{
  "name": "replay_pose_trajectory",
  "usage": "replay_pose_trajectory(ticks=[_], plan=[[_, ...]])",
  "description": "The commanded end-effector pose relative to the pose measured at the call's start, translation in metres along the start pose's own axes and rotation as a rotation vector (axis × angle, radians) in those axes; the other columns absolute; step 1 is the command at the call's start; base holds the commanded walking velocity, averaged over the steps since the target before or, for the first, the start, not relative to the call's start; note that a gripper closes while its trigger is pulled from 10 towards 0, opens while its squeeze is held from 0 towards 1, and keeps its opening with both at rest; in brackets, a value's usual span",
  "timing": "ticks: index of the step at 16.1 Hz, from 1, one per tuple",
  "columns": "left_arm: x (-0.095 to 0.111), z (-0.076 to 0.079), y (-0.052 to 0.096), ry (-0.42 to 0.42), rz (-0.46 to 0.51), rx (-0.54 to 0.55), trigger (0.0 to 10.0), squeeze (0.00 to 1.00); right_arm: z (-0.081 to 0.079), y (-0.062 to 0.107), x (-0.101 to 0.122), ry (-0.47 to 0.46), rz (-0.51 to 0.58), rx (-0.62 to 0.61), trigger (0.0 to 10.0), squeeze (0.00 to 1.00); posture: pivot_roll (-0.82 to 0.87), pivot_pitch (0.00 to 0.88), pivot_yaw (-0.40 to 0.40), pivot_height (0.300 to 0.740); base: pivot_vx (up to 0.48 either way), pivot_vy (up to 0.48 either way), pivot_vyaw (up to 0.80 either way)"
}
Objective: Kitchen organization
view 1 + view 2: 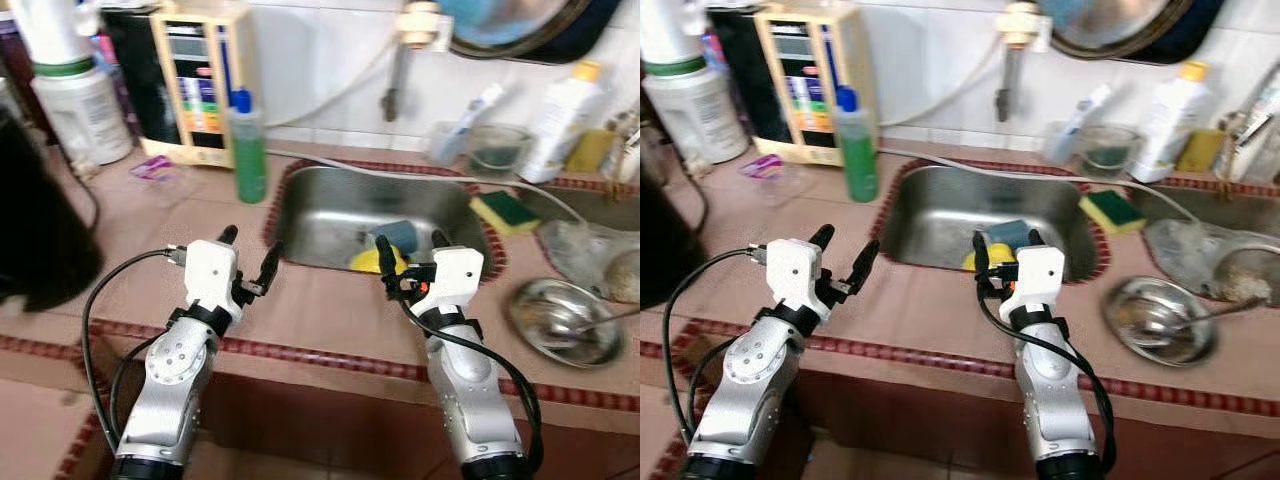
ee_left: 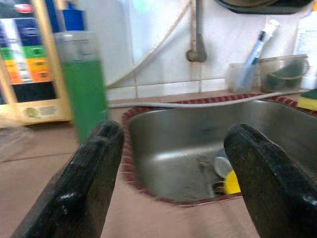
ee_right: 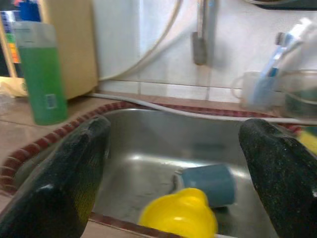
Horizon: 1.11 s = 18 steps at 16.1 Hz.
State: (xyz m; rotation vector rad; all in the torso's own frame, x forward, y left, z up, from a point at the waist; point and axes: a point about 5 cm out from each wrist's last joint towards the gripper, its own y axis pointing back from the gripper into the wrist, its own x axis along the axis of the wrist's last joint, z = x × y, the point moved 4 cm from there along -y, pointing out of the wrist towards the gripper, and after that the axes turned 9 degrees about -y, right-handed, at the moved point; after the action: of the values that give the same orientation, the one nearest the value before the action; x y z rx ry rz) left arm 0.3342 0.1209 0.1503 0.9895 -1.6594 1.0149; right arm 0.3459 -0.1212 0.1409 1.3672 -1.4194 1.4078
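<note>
Both sets of fingers spread wide, nothing held: right gripper (image 1: 410, 247) hangs over the sink's (image 1: 300, 215) front rim, just short of the yellow cup (image 3: 181, 216) and blue cup (image 3: 208, 184) lying inside; left gripper (image 1: 249, 250) waits beside that rim. Risk: rounded, tipped cups could roll or slip away on the slick steel.

The brushed stainless-steel sink basin (image 1: 340, 215) has a dull sheen, set into the matt terracotta-tiled counter (image 1: 320, 315). At near right the round steel bowl (image 1: 563, 320) shines brighter, while the translucent green plastic bottle (image 1: 248, 150) looks smooth, the wall's white tiles (image 1: 320, 50) glossy.
</note>
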Motion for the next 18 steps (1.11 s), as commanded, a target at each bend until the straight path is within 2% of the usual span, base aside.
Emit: replay_pose_trajectory(ticks=[1, 7, 18], plan=[[0.0043, 0.0030, -0.0022, -0.003, 0.011, -0.015, 10.0, 0.00, 0.0057, 0.0010, 0.0058, 0.015, 0.023, -0.017, 10.0, 0.00, -0.09, 0.059, 0.030, 0.740, 0.000, -0.356, 0.00], [0.0032, 0.0039, -0.0029, 0.004, 0.005, -0.021, 10.0, 0.00, 0.0100, 0.0009, 0.0077, 0.032, 0.025, -0.023, 10.0, 0.00, -0.09, 0.066, 0.031, 0.740, 0.000, -0.358, 0.00], [0.0041, 0.0065, -0.0047, 0.014, 0.008, -0.030, 10.0, 0.00, 0.0085, -0.0019, 0.0113, 0.044, 0.037, -0.015, 10.0, 0.00, -0.09, 0.064, 0.030, 0.740, 0.000, -0.356, 0.00]])
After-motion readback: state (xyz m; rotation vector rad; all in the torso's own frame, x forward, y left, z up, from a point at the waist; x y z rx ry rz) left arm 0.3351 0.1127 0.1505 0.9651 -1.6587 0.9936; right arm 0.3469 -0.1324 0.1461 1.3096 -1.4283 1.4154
